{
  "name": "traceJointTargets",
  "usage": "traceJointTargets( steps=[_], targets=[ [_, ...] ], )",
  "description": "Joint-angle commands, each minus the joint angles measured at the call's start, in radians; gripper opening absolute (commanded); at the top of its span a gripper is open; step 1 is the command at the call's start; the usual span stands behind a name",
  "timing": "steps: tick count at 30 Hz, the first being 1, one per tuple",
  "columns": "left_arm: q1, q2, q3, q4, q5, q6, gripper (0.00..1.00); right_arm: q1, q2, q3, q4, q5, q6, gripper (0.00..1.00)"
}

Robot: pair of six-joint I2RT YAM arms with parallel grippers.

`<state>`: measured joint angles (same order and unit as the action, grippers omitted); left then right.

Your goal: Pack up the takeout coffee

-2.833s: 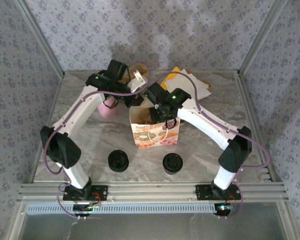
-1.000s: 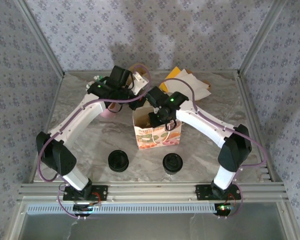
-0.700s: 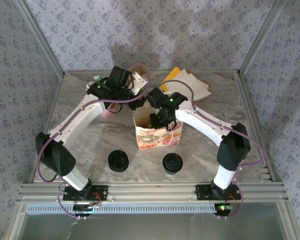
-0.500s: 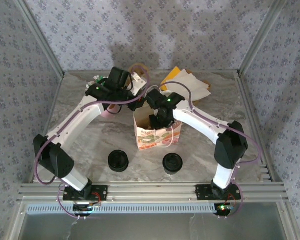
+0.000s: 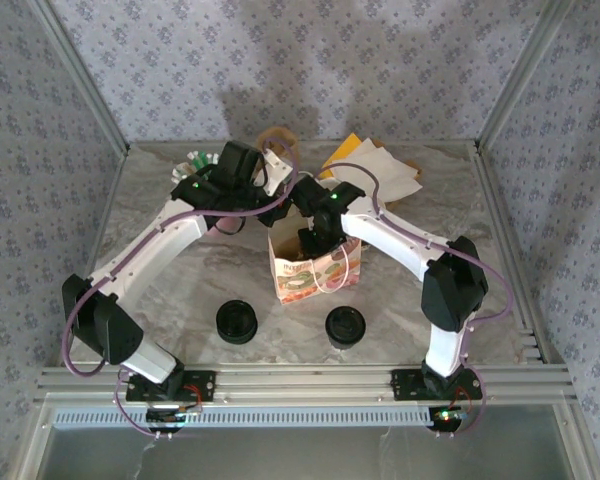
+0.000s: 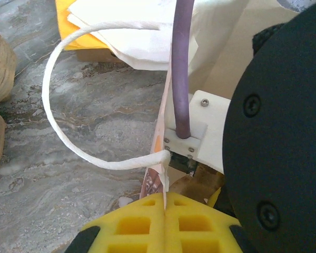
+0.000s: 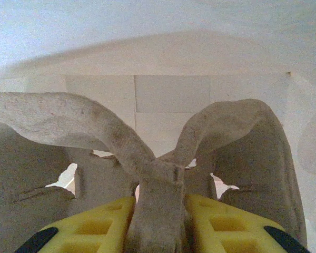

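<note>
On the near counter (image 5: 180, 290) stand a left black-lidded round (image 5: 237, 322) and a right black-lidded round (image 5: 345, 326); which is the takeout coffee I can't tell. Beyond, the left gripper (image 6: 164, 203) pinches the rim of the paper bag (image 5: 305, 275); the right gripper (image 7: 158, 205), inside it, clamps the handle of a pulp carrier (image 7: 147, 158).

Left arm (image 5: 150, 245) & right arm (image 5: 390, 235): white links, black joints, purple cable (image 6: 180, 68), green LEDs; yellow waffle-grid finger pads (image 7: 95, 221).

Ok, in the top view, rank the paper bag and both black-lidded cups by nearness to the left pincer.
1. paper bag, centre, its rim pinched by the left pincer.
2. left lidded cup, front left.
3. right lidded cup, front right.
</note>
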<state>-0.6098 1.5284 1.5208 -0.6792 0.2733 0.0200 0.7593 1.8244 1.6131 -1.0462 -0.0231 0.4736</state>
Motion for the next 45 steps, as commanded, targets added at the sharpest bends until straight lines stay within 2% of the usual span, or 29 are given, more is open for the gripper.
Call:
traceJointTargets(
  steps=[1,9,11,15,20,27,31,37,45],
  targets=[
    [-0.015,-0.037,-0.005,0.041,-0.001,-0.029,0.08,0.000,0.021,-0.001,-0.014,0.012,0.001,0.30],
    [-0.013,-0.029,0.016,0.032,-0.060,-0.023,0.16,0.002,0.010,-0.013,-0.009,0.009,-0.002,0.30],
    [-0.007,-0.034,0.016,0.032,-0.071,-0.023,0.20,0.000,0.006,-0.016,-0.008,0.007,-0.005,0.30],
    [0.005,-0.047,0.009,0.039,-0.088,-0.032,0.32,-0.005,0.003,-0.016,-0.008,0.005,-0.010,0.30],
    [0.022,-0.064,0.011,0.048,-0.089,-0.049,0.52,-0.012,0.000,-0.015,-0.009,0.006,-0.015,0.30],
    [0.031,-0.087,0.003,0.053,-0.074,-0.072,0.72,-0.024,0.001,-0.010,-0.012,0.005,-0.021,0.30],
    [0.039,-0.104,0.001,0.050,-0.073,-0.087,0.77,-0.025,0.009,-0.002,-0.011,0.003,-0.027,0.30],
    [0.055,-0.148,-0.011,0.066,-0.083,-0.111,0.79,-0.024,0.033,0.014,-0.019,0.001,-0.033,0.30],
    [0.077,-0.248,-0.010,0.082,-0.152,-0.116,0.83,-0.024,0.060,0.014,-0.015,0.004,-0.033,0.30]
  ],
)
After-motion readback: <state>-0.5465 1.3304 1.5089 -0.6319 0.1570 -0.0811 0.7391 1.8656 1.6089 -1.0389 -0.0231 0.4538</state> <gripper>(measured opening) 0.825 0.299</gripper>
